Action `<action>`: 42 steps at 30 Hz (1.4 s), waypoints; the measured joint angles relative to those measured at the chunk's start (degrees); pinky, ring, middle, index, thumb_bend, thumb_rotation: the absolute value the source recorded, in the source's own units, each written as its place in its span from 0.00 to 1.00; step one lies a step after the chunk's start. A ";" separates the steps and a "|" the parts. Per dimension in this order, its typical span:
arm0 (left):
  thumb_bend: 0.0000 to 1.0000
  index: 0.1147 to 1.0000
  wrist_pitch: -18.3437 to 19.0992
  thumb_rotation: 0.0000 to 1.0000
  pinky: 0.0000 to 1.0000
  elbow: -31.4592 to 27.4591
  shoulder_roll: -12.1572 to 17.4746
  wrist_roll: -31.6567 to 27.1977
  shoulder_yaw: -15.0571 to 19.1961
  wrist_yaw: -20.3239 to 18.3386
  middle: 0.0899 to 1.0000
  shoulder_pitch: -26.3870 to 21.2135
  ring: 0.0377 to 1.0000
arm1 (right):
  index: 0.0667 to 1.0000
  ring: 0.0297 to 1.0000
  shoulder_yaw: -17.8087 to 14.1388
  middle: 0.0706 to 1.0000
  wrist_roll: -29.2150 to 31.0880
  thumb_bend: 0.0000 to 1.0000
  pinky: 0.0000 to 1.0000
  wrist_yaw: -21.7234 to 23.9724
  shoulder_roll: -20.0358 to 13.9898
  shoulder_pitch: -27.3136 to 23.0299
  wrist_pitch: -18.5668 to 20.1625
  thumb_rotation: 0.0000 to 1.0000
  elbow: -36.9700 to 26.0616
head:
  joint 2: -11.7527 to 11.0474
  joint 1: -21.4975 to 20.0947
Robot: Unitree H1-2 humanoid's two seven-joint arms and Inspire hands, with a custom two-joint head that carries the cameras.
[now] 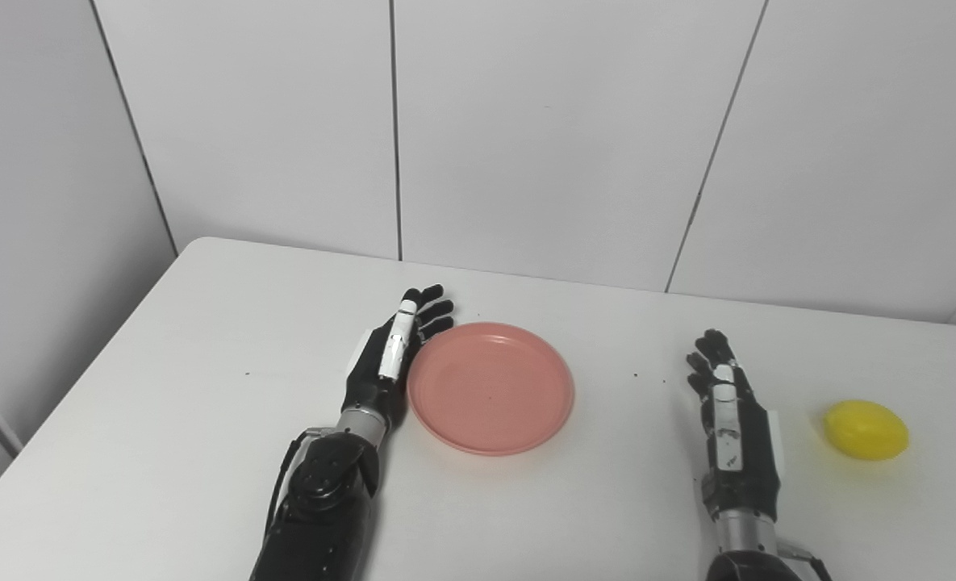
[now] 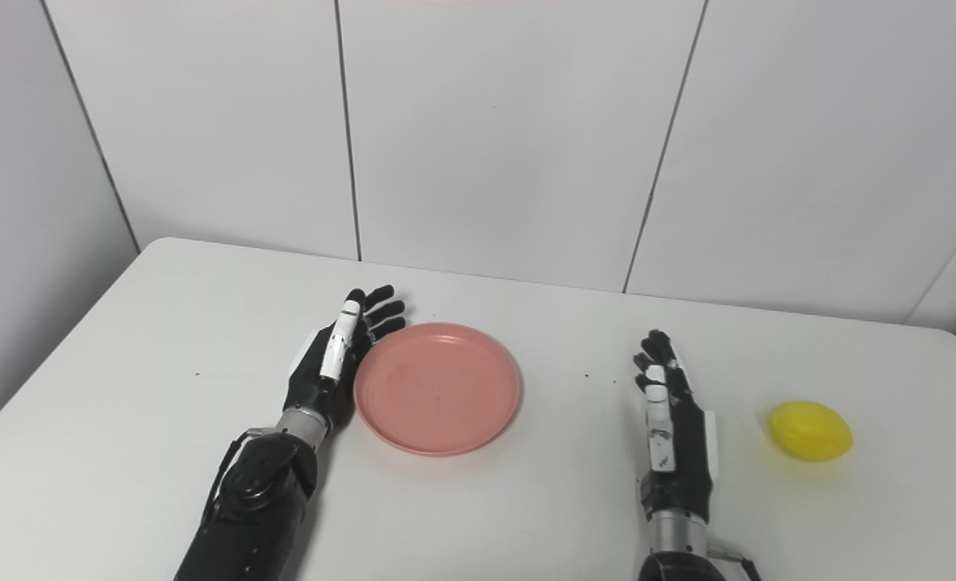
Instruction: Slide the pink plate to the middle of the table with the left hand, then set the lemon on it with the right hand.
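A pink plate (image 1: 490, 387) lies flat near the middle of the white table (image 1: 203, 387), with nothing on it. My left hand (image 1: 393, 355) stands on edge right against the plate's left rim, fingers straight and apart, holding nothing. A yellow lemon (image 1: 866, 430) rests on the table at the right. My right hand (image 1: 728, 420) is upright on the table between plate and lemon, open and empty, a short gap to the left of the lemon.
White wall panels rise directly behind the table's far edge. The table's left edge runs diagonally toward the lower left corner. A few small dark specks (image 1: 637, 375) mark the surface between the plate and the right hand.
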 measured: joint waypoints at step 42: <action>0.36 0.85 -5.04 1.00 0.88 -1.12 -3.43 1.11 -4.08 -3.83 0.87 3.97 0.89 | 0.90 0.93 3.34 0.91 -6.49 0.73 1.00 -2.37 2.22 -1.98 0.22 1.00 2.95 | 1.76 -12.83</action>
